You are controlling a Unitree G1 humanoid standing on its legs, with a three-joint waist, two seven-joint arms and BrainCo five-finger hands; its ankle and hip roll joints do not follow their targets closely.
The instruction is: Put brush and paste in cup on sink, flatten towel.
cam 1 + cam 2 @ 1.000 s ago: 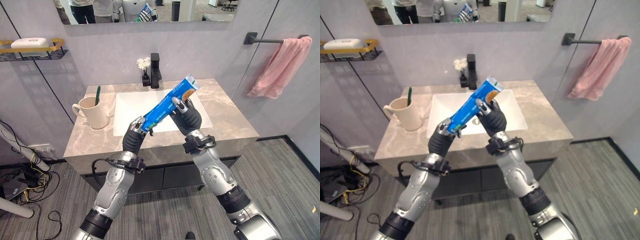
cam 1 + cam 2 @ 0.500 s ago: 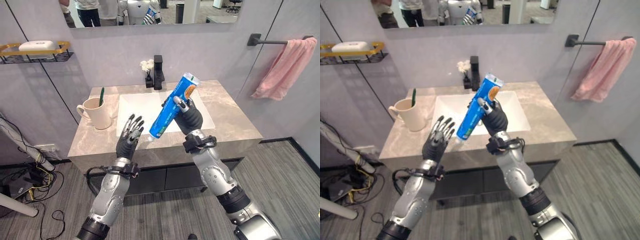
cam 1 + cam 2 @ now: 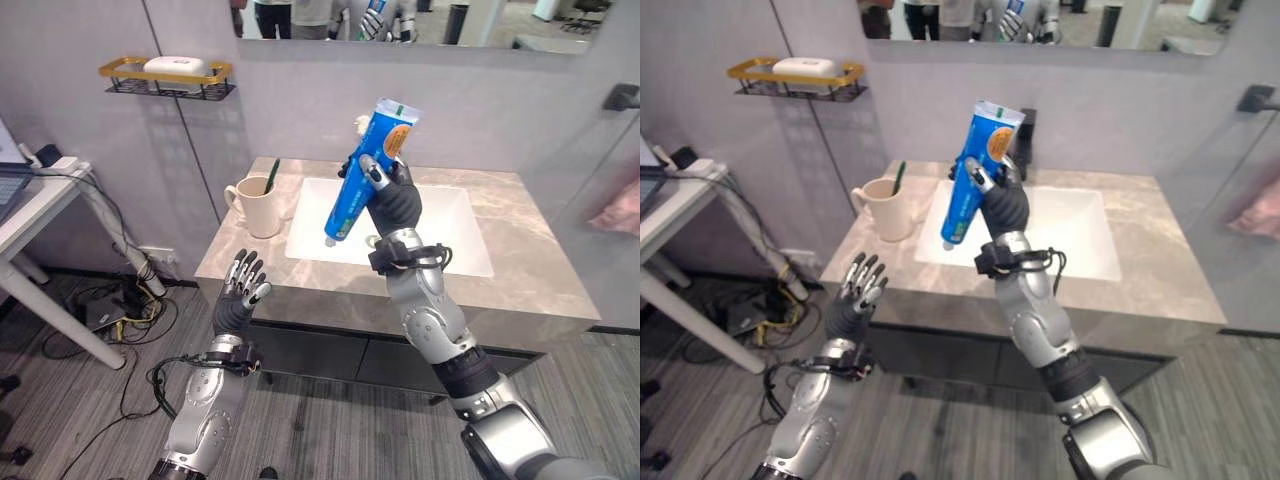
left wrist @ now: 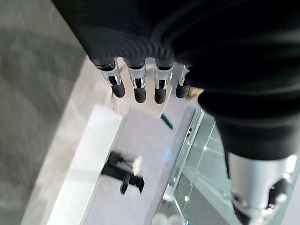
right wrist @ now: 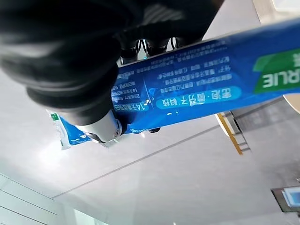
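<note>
Gripped upright in right robot hand [image 3: 392, 200], toothpaste tube [image 3: 364, 170]; left robot hand [image 3: 238, 296] open, empty; best lowered cap-first into cup [image 3: 261, 205].

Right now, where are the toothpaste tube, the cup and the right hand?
toothpaste tube [image 3: 362, 180], left eye view, middle of tube.
cup [image 3: 261, 210], left eye view, outer wall.
right hand [image 3: 397, 203], left eye view, back of hand.

Even indoor light (blurred wrist views)

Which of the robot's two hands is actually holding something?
The right hand, raised over the sink, fingers curled round the blue toothpaste tube. The left hand hangs lower, open and empty.
</note>
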